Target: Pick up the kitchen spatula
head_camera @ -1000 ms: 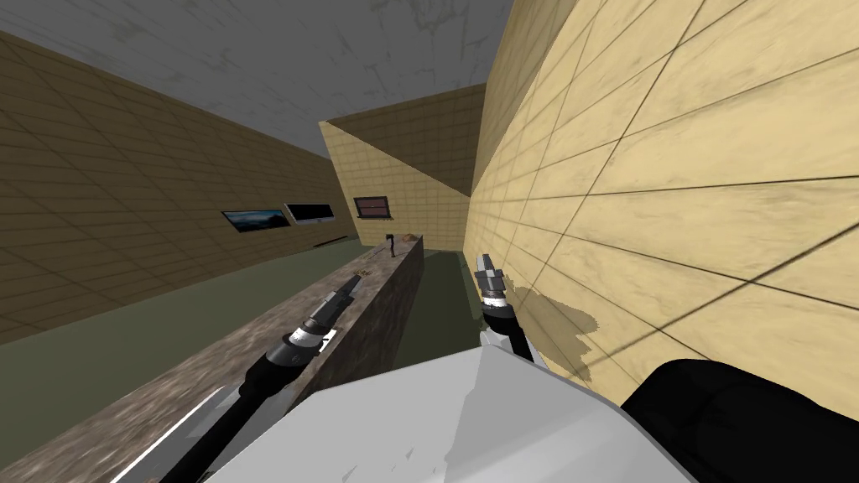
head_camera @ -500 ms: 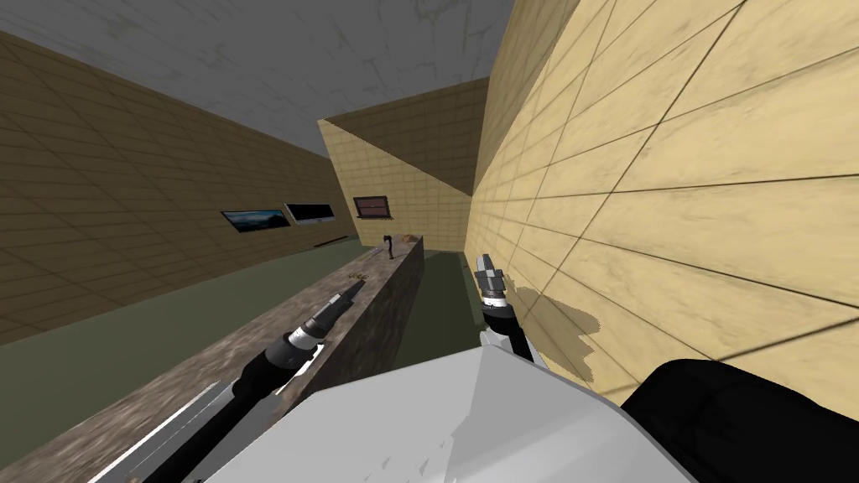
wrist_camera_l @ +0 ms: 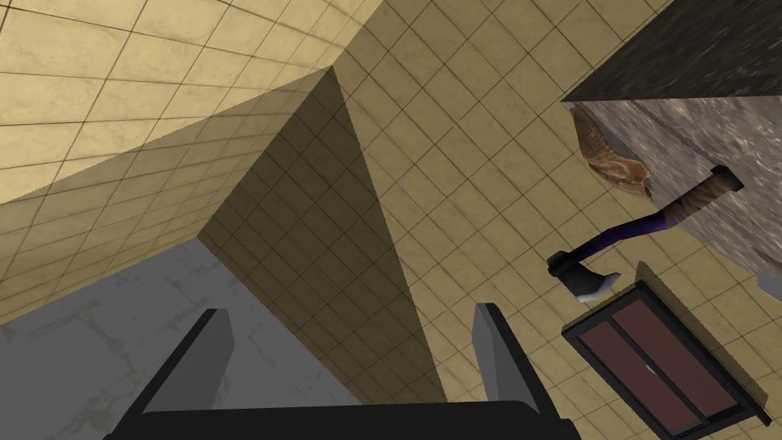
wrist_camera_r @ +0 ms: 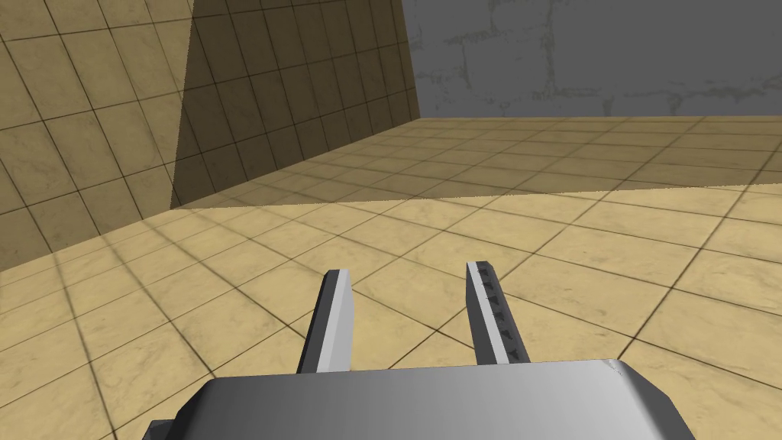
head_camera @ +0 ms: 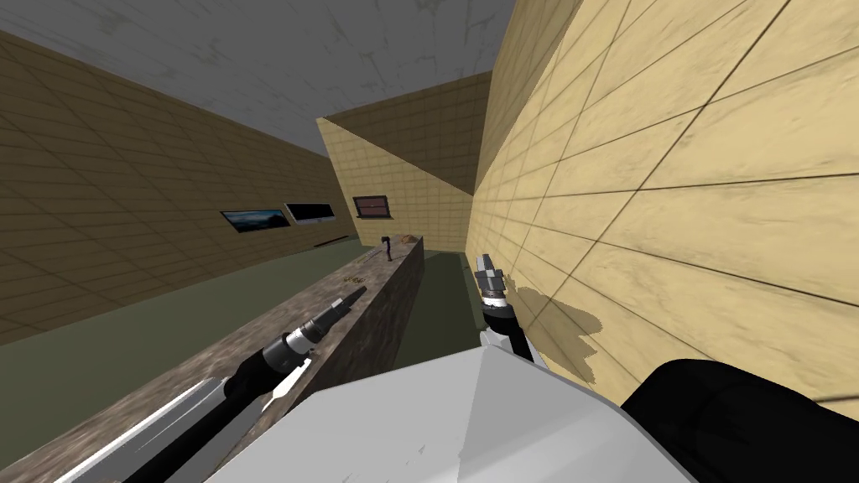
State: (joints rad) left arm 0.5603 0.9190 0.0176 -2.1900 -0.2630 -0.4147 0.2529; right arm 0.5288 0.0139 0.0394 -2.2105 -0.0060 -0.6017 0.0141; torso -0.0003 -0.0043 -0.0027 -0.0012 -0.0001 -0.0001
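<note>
The left gripper [head_camera: 351,296] hung just over the long mottled brown surface [wrist_camera_l: 702,130], near its edge. Its fingers [wrist_camera_l: 218,344] stood wide apart with nothing between them. The right gripper [head_camera: 485,270] was held out beside the yellow tiled wall [head_camera: 671,210], off the surface altogether. Its fingers [wrist_camera_r: 336,321] were parted by a narrower gap and also held nothing.

A little past the left fingers' tips, a small yellowish thing [head_camera: 354,277] lay on the surface, too small to make out. An axe was well beyond the left fingers, at the far end of the surface and off to one side of the line they pointed along. It stood up from the surface on one dark end. Its handle was brown near that end and purple further along, and its other end was a dark block with a pale tip. A brown, grainy lump [wrist_camera_l: 607,156] rested near the axe's foot, at the far edge. On the tiled wall beyond both was a dark-framed window [wrist_camera_l: 664,367] with reddish panes.
</note>
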